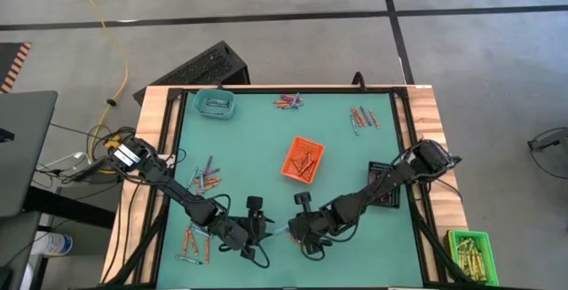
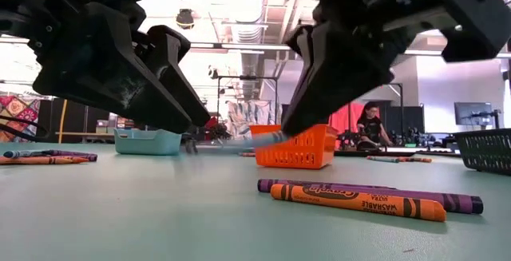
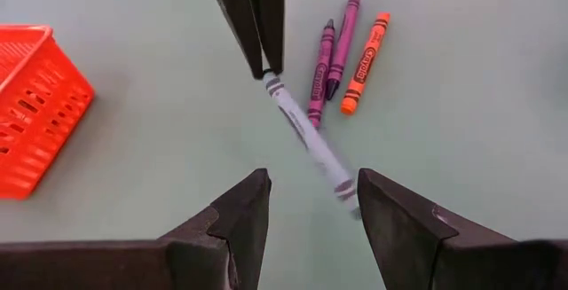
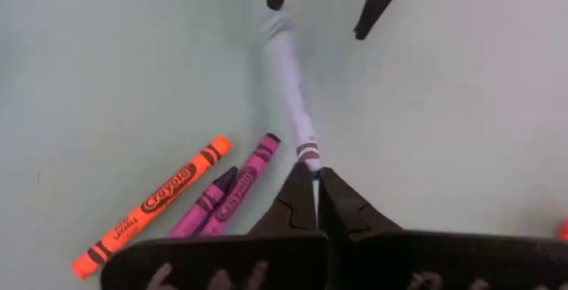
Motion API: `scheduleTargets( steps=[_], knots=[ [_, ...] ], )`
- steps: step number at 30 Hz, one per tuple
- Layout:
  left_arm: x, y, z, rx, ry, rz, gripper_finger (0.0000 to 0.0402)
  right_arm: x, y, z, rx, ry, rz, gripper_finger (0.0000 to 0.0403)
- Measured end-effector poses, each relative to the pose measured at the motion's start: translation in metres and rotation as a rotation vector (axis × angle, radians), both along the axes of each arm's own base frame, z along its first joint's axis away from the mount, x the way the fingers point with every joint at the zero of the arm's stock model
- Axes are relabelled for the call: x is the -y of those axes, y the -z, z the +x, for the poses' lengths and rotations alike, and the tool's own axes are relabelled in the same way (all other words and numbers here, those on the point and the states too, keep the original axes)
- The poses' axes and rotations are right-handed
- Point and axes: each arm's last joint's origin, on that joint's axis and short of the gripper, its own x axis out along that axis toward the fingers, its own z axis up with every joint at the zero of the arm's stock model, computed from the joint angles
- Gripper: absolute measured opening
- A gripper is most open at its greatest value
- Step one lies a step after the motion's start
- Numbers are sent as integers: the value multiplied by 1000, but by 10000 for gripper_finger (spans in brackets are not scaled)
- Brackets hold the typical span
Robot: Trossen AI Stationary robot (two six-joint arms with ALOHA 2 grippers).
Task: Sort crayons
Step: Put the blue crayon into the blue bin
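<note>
While loose crayons (image 1: 197, 241) lie at lower left, the left gripper (image 1: 257, 230) has fingers spread round one end of a blue-grey crayon (image 3: 306, 133) at bottom centre; the right gripper (image 1: 304, 233) pinches the other end. Orange tray (image 1: 303, 159) part-filled — sorting mostly left.

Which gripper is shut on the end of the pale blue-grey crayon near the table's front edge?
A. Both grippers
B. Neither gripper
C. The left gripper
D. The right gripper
D: the right gripper has its fingers pinched on one end of the blue-grey crayon, while the left gripper stands open around the other end.
</note>
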Motion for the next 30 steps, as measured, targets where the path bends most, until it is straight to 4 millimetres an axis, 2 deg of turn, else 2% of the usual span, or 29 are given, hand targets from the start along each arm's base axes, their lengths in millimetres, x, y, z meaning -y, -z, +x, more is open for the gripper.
scheduleTargets(
  steps=[11,20,25,30],
  knots=[
    [0,-1,1,9,6,-18,162,-7,-27,4,-5,33,-59,1],
    [-2,2,2,-57,317,141,162,-15,-33,4,-1,31,17,0],
    [-16,2,12,-91,391,135,162,-21,-33,1,-8,42,59,0],
    [-27,-11,28,-145,451,166,162,-24,-33,0,-18,106,143,0]
  ],
)
